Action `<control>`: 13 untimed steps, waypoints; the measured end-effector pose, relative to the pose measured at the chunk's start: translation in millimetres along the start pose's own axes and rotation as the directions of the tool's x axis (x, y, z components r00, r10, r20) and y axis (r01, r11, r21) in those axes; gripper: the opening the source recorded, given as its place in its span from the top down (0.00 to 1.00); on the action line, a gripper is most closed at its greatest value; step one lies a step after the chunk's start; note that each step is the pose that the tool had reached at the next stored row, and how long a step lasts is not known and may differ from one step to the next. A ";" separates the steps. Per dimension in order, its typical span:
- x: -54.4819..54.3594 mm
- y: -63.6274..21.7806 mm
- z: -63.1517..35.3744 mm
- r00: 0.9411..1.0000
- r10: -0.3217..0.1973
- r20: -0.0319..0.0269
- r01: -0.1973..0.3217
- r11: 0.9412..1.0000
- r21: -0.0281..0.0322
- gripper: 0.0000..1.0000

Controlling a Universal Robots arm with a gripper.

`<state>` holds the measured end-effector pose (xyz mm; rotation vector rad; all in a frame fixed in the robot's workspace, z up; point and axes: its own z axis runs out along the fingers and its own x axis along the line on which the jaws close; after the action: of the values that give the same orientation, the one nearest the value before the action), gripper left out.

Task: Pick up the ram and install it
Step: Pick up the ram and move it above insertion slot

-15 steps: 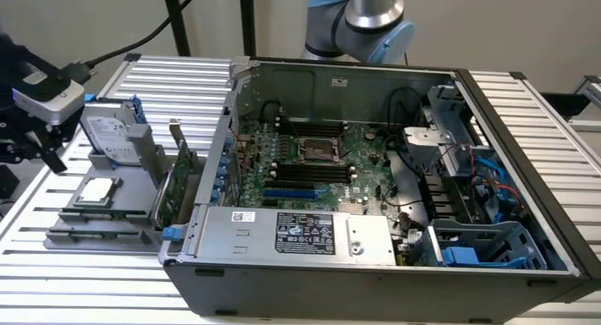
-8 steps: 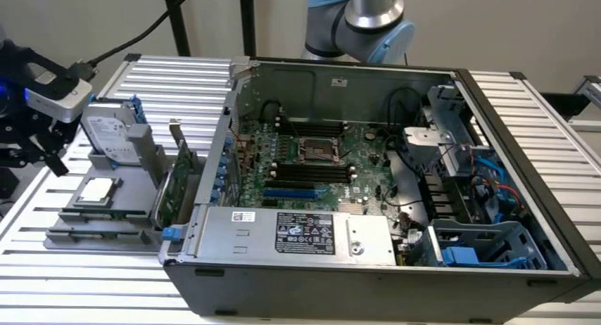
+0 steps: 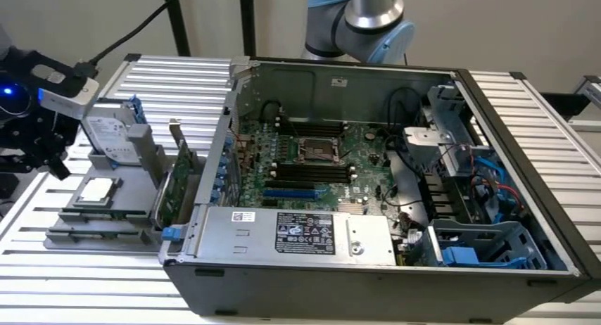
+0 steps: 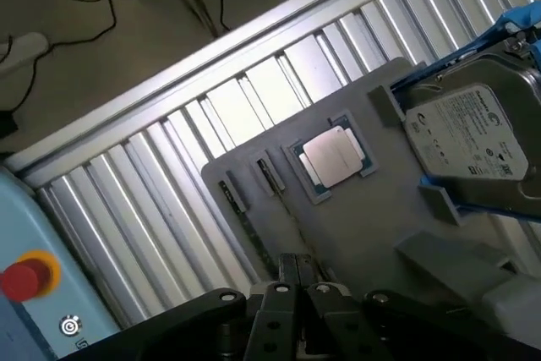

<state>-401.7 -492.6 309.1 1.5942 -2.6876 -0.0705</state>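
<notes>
Wrist view: end effector [image 4: 297, 272] is closed, tips drawn together, hovering above the grey tray [image 4: 380, 238] on the slatted counter [image 4: 169, 200]. The ram [image 4: 254, 237] sits on edge in a tray slot, just beside the silver processor [image 4: 336, 156], not in the end effector. A hard drive [image 4: 469, 137] in a blue bracket stands past the processor. Exterior view: end effector hangs at the exterior view's left, over the tray's outer edge. The open computer case [image 3: 376, 276] lies to the tray's right in the exterior view, motherboard [image 3: 310, 156] exposed. A green expansion card [image 3: 174, 188] stands upright between tray and case.
</notes>
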 end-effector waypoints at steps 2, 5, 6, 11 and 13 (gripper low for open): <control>0.0 0.0 1.3 0.999 -0.036 -0.002 0.036 0.999 0.000 1.00; 0.0 -0.1 3.4 0.996 -0.091 -0.004 0.091 0.996 -0.001 1.00; 0.1 -0.2 3.9 0.994 -0.109 -0.005 0.109 0.994 -0.001 1.00; 0.1 -0.3 7.0 0.980 -0.198 -0.009 0.198 0.980 -0.003 1.00; 0.1 -0.3 8.2 0.972 -0.233 -0.011 0.233 0.972 -0.004 1.00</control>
<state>-401.8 -492.6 300.9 1.8956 -2.4775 -0.0669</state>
